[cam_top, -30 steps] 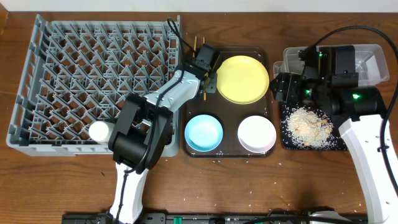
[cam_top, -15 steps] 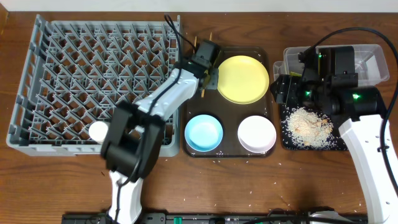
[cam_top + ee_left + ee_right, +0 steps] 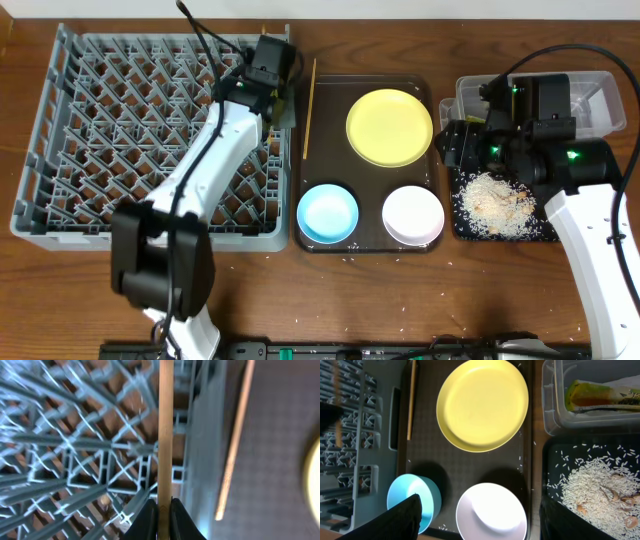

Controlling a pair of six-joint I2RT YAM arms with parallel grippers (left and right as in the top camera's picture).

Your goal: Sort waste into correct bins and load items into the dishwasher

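My left gripper (image 3: pixel 162 508) is clamped on one wooden chopstick (image 3: pixel 165 420) over the dish rack (image 3: pixel 197 475), and it's light, stiff, kinda slick, pinched near its end, I think.

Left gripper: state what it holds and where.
One wooden chopstick, pinched across its shaft by the left gripper; its rear end is hidden.

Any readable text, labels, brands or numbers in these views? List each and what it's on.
None legible.
The green-and-orange wrapper in the clear tub may carry print, but it is too blurred to read.
The dish rack, yellow plate, light blue bowl and white bowl show no markings.
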